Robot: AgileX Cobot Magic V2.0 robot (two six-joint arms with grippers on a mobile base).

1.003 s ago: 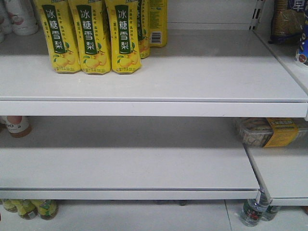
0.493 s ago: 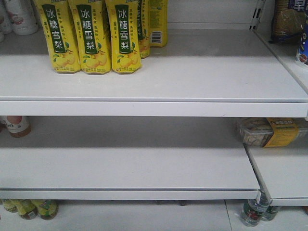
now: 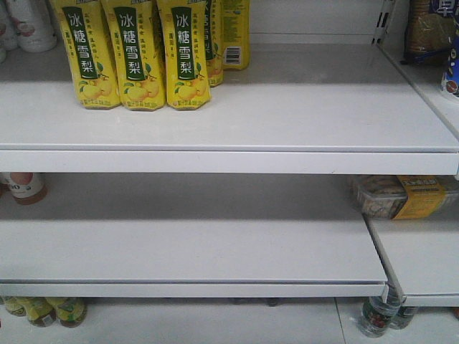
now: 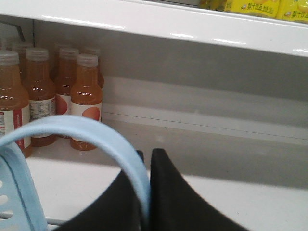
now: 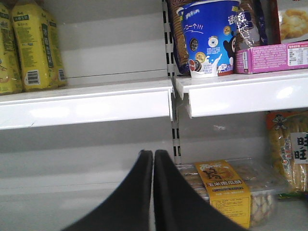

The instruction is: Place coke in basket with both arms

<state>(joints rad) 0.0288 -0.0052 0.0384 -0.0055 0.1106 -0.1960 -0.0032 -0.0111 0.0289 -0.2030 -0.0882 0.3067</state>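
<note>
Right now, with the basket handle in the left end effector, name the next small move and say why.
Probably turn to search for the coke, keeping the left end effector shut on the basket handle. No red can shows in any view: only yellow cartons, orange bottles, snacks and other goods. The right end effector is shut and empty.

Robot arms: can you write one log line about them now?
left gripper: shut on light blue plastic basket handle | right gripper: shut, empty | red coke can: not visible

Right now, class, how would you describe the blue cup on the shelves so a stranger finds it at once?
Start in the right wrist view at the upper right shelf. The blue cup stands at its left end, beside a pink box. It alone is round, with a cartoon bear printed on it.
</note>
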